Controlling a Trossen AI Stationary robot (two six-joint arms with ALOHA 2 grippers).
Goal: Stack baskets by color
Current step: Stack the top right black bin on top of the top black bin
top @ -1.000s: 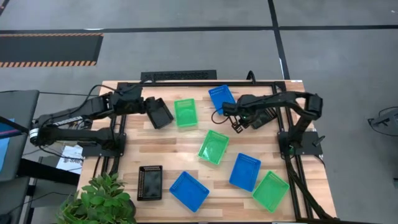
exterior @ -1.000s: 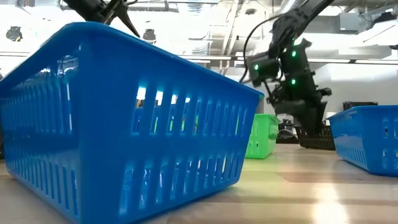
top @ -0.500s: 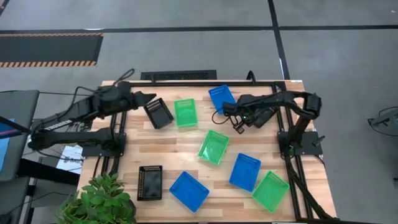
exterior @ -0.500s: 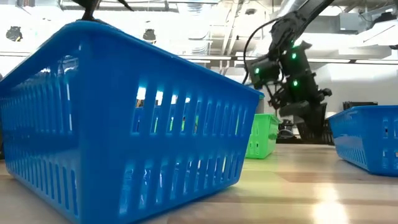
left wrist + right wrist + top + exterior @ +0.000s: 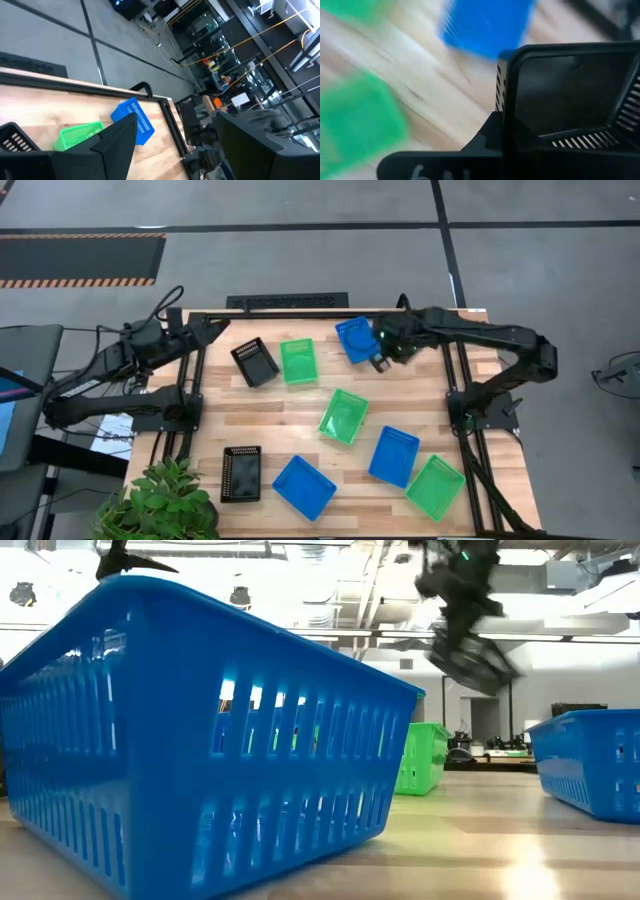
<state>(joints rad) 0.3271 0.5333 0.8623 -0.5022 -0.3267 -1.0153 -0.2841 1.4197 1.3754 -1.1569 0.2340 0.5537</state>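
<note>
My right gripper (image 5: 383, 350) is raised over the table's far right part, beside a blue basket (image 5: 355, 340), and is shut on a black basket (image 5: 570, 100). That basket hangs tilted in the air in the low view (image 5: 472, 652). My left gripper (image 5: 175, 150) stands open and empty near the far left corner (image 5: 212, 330). Close to it a second black basket (image 5: 255, 362) rests flat on its bottom next to a green basket (image 5: 298, 361). The other baskets lie singly on the wood. My right gripper holds the black basket by one perforated side wall, near a corner (image 5: 501, 115), with a finger (image 5: 470, 155) alongside that wall. The fingers slant down from above. The basket is lifted clear of the table and hangs tilted below the gripper (image 5: 470, 650).
Toward the near edge lie a green basket (image 5: 343, 416), a blue one (image 5: 394, 455), a green one (image 5: 435, 487), a blue one (image 5: 304, 486) and a black one (image 5: 241, 473). A plant (image 5: 160, 500) stands at the near left corner. A black frame (image 5: 300, 313) borders the table.
My right gripper has risen and shifted a little toward the far edge, tipping as it went, and the black basket has come up off the table with it. My left gripper has drawn back from the other black basket toward the far left corner; that basket stays on the wood.
</note>
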